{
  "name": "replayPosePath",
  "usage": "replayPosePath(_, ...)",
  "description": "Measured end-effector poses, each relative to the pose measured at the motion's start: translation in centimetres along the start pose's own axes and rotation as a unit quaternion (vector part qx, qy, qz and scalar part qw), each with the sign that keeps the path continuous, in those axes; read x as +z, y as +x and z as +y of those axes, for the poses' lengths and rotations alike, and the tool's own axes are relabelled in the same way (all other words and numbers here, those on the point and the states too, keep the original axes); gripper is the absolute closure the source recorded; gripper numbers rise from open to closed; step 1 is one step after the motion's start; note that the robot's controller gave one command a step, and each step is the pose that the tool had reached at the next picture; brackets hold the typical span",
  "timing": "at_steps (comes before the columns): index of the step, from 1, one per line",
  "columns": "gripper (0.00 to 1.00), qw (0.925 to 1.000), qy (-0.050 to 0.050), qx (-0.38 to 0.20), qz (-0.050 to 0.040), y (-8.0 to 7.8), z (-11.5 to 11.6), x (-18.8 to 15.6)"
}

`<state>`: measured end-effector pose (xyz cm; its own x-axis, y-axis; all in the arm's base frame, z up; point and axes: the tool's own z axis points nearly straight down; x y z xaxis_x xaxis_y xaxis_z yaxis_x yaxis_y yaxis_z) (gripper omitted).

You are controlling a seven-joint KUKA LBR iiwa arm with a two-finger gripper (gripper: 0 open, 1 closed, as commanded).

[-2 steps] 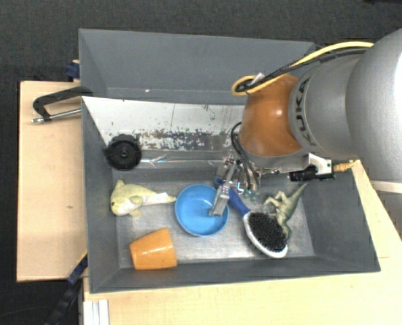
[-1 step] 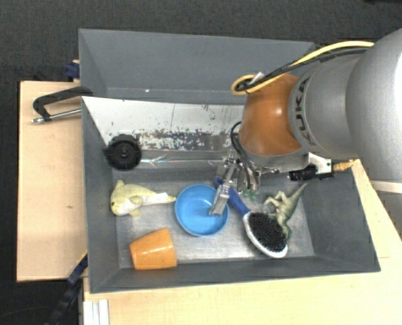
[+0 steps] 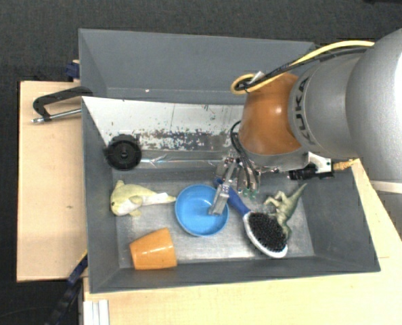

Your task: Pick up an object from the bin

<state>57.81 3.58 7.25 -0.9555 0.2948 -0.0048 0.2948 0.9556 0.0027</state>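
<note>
Contents of the grey metal bin (image 3: 336, 235), listed from left to right as seen from beside it: 6 loose things and 1 arm.

1. Black disc (image 3: 123, 152), round like a small wheel. It sits in the far left corner, against the back wall.
2. Toy fish (image 3: 137, 198), pale yellow, lying on the floor of the bin just in front of the disc. Its tail points toward the middle.
3. Orange cup (image 3: 152, 249), on its side near the front wall, left of centre and apart from the fish.
4. Blue bowl (image 3: 195, 215), upright with its open side up, in the middle of the floor. Nothing lies in it.
5. Gripper (image 3: 222, 202), lowered over the right rim of the blue bowl, with its tip inside the bowl's edge. I cannot tell whether it is open or closed, and nothing is seen held in it.
6. Brush (image 3: 266, 233), with a blue handle and a white oval head with black bristles. It lies slantwise just right of the bowl, with the handle running up under the gripper.
7. Toy dinosaur (image 3: 286, 202), green, just beside the brush head on its far right side.
8. Arm (image 3: 336, 114), grey with an orange cover, reaching in over the bin's right wall.
</note>
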Motion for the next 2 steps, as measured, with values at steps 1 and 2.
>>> replayPosePath(1, 1.0, 1.0, -0.001, 0.0, -0.0008, -0.1, 0.1, -0.1)
replayPosePath(2, 1.0, 1.0, 0.0, 0.0, -0.0004, -0.2, 0.2, -1.6)
